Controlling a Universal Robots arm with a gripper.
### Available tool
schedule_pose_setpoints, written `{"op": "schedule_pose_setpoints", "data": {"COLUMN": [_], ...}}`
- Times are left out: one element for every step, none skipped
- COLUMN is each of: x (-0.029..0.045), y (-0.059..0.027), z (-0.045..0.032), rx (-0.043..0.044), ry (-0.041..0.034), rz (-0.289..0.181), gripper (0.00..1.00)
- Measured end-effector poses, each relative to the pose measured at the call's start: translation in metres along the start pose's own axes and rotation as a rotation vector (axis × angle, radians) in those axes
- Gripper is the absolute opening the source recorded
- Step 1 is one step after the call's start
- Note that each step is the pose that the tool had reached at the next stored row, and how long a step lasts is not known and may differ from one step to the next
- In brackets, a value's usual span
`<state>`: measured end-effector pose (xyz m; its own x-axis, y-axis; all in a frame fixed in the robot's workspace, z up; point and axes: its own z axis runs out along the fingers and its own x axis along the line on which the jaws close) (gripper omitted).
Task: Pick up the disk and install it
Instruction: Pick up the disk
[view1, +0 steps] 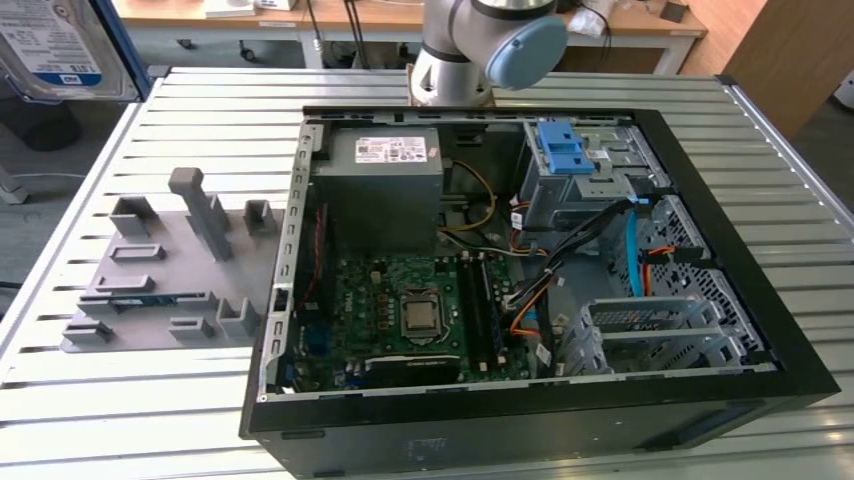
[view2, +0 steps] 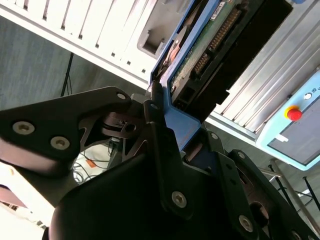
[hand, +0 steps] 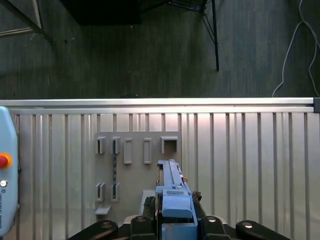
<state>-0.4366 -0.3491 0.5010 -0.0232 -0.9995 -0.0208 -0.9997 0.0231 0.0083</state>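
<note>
Disk (view1: 54, 45) first: at the exterior view's far left corner we see its white, blue-banded label, raised near the camera beside the slatted metal table (view1: 80, 400). In the second wrist view we find the gripper (view2: 175, 120) clamped narrowly on the disk's blue carrier frame, holding it edge-on. On the table's left lies a grey fixture plate (view1: 167, 265) with upright slots. To its right sits the open computer case (view1: 534, 415), and inside it we see the power supply (view1: 380, 185), the motherboard (view1: 414, 310) and, far right, a blue latch bracket (view1: 563, 150) atop the grey drive bay (view1: 587, 185).
</note>
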Motion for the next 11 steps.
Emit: {"op": "schedule_pose_setpoints", "data": {"x": [0.0017, 0.0034, 0.0051, 0.0064, 0.0075, 0.0086, 0.0095, 0.0104, 0.0115, 0.0124, 0.0134], "y": [-0.0014, -0.0027, -0.0037, -0.0049, -0.0059, -0.0068, -0.0076, -0.0084, -0.0091, -0.0097, -0.0103], "z": [0.0, -0.0001, -0.0001, -0.0001, -0.0001, -0.0002, -0.0002, -0.0003, -0.0004, -0.0003, -0.0003], "rx": [0.0001, 0.0, 0.0, 0.0, 0.0001, 0.0, 0.0001, -0.0002, -0.0001, -0.0001, 0.0], "ry": [-0.0001, -0.0001, -0.0002, -0.0002, -0.0002, -0.0003, -0.0002, -0.0002, -0.0002, -0.0002, -0.0003], "rz": [0.0, 0.0, 0.0, 0.0, 0.0, 0.0, 0.0, 0.0, 0.0, 0.0, 0.0], "gripper": [0.36, 0.36, 0.36, 0.36, 0.36, 0.36, 0.36, 0.36, 0.36, 0.36, 0.36]}}
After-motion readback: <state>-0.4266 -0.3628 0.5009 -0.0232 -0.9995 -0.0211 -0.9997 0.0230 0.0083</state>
